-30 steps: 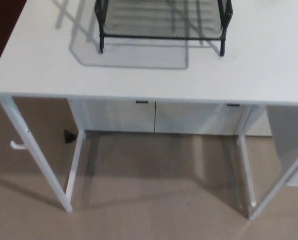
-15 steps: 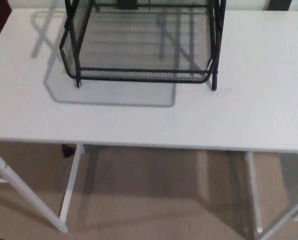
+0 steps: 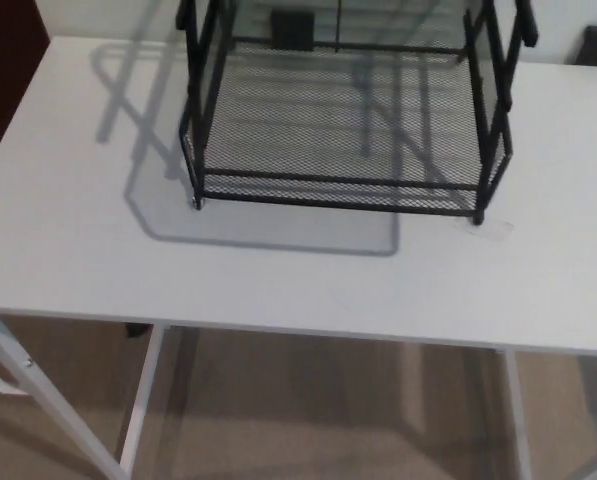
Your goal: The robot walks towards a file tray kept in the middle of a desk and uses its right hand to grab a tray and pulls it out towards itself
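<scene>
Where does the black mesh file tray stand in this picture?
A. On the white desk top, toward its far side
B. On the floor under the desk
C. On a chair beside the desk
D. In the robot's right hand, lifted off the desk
A: the black mesh file tray stands with its feet on the white desk, casting a shadow on the top, and neither robot hand is in view.

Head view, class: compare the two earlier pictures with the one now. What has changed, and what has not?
Only the camera has moved: the view has come closer and tilted up, so the black mesh file tray shows more fully and lower in the picture, with less floor under the white desk. The tray itself has not shifted on the desk. Neither hand is in view.
</scene>
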Controlling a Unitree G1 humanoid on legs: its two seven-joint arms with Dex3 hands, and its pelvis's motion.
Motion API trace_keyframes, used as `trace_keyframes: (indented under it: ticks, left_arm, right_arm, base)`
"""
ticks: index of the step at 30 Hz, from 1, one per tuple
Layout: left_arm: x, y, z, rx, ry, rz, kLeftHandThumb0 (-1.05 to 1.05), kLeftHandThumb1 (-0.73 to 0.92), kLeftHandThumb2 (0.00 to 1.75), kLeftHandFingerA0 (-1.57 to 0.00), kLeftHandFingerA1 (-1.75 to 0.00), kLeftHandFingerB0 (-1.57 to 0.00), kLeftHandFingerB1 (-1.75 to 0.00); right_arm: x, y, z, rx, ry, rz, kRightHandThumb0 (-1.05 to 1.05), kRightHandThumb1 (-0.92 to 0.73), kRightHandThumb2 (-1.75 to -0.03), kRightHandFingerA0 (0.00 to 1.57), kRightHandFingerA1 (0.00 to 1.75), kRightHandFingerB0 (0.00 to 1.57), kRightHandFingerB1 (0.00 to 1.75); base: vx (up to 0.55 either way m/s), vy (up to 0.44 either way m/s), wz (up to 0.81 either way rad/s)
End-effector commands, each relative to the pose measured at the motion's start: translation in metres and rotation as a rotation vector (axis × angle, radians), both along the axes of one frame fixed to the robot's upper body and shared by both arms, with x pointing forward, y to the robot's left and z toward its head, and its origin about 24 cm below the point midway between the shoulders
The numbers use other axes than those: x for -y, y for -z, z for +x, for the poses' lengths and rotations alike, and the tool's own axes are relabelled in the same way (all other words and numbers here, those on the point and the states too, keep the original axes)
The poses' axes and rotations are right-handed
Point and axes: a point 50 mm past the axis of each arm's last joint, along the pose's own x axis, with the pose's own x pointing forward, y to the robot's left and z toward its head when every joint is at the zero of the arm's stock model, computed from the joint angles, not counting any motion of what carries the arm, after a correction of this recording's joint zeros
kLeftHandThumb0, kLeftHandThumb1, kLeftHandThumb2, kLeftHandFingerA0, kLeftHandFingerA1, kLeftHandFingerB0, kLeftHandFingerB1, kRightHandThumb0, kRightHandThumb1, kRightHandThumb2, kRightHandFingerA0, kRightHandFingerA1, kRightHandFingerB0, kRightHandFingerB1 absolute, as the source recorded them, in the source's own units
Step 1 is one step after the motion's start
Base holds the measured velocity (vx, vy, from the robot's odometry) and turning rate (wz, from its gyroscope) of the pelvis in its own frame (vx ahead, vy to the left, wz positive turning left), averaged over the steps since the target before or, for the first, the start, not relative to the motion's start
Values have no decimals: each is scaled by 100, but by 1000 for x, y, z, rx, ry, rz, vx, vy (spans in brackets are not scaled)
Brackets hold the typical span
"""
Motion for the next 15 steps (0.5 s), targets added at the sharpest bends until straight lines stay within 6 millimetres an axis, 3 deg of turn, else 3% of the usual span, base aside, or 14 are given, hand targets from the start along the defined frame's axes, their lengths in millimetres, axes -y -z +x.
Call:
trace_keyframes:
  ticks: [1,8,11,15]
  left_arm:
    - [-4,1,-2,-102,41,-48,-31,37,60,-68,-72,-45,-58]
    - [-1,6,-26,-187,113,-87,-37,43,58,-69,-67,-40,-56]
    - [-2,8,-38,-223,96,-102,-36,41,57,-67,-68,-38,-55]
    - [-2,9,-37,-221,87,-99,-37,41,57,-66,-68,-40,-54]
  right_arm:
    - [4,-1,-4,1,21,-2,-35,-62,-58,68,49,54,42]
    - [5,1,-28,-48,-8,-17,-34,-61,-58,63,49,53,42]
    - [5,2,-38,-65,5,-5,-33,-61,-57,67,50,55,43]
    - [6,1,-36,-66,5,-8,-32,-61,-58,68,50,55,43]
  base:
    - [-91,-188,7]
    - [-89,-192,-3]
    - [0,0,0]
    - [-36,88,-2]
